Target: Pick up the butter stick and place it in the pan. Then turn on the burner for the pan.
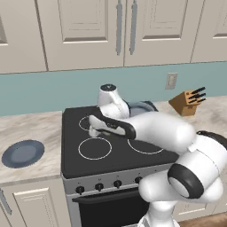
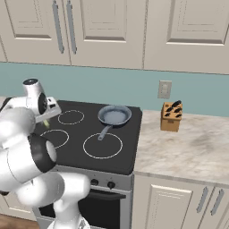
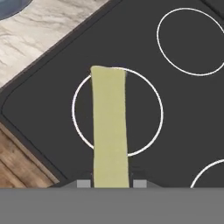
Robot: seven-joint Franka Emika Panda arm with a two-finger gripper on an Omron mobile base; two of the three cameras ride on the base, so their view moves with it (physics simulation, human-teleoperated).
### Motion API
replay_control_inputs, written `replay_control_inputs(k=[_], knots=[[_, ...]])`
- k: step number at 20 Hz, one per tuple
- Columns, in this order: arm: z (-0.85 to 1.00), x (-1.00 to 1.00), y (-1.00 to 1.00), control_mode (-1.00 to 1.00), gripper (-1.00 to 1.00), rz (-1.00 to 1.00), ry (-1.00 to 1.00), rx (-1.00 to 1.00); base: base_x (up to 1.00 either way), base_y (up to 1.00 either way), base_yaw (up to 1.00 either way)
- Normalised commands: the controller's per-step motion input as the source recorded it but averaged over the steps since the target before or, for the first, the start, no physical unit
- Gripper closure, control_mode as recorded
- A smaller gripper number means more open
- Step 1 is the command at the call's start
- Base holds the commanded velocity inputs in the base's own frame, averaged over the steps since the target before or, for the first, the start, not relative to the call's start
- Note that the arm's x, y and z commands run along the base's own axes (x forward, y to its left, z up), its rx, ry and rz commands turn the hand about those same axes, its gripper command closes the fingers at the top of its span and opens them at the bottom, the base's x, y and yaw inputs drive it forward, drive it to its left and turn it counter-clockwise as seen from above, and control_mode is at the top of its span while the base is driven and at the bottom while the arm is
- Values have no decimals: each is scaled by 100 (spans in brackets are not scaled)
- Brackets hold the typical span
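Observation:
The pale yellow butter stick hangs lengthwise between my fingertips, and my gripper is shut on its near end. It hovers over a white-outlined ring at the stovetop's front left. From the right base view, a bit of the butter stick pokes out below the gripper at the stove's left side. The gripper sits low over the left rings. The grey-blue pan rests at the stove's back right, handle toward the front, well right of the gripper. The arm partly covers the pan. Its burner lies beneath it, hidden.
The black stovetop has a row of knobs along its front panel. A dark-blue plate lies on the left counter. A wooden knife block stands on the right counter. Cabinets hang above.

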Motion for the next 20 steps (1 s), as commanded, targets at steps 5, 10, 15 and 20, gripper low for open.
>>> replay_control_inputs(k=[5, 10, 15, 20], knots=[[37, 0, -71, -100, 100, -18, 7, 0, 0, 0, 0], [19, 0, -79, -100, 100, -21, 5, 3, 0, 0, 0], [7, 0, -84, -100, 100, -21, 2, 6, 0, 0, 0], [0, 0, -87, -100, 100, -20, 0, 7, 0, 0, 0]])
